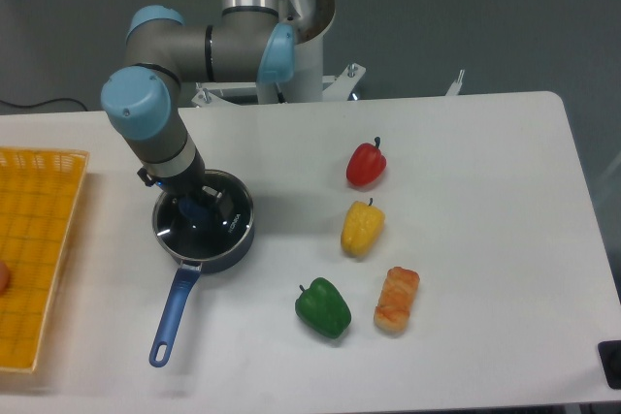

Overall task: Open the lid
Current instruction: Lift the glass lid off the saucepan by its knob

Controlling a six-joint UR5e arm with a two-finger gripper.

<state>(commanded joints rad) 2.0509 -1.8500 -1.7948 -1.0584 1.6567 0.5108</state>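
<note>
Where jaws meet lid, knob hidden, grip unclear

At left of centre, the grey-and-light-blue robot arm's two-finger gripper reaches down onto the round clear glass lid with a blue knob, which sits on the dark blue long-handled saucepan. Whether the fingers clamp the knob cannot be told. A yellow plastic basket fills the left edge.

Right of centre on the white table lie a red pepper, a yellow pepper, a green pepper and an orange-brown pastry.
</note>
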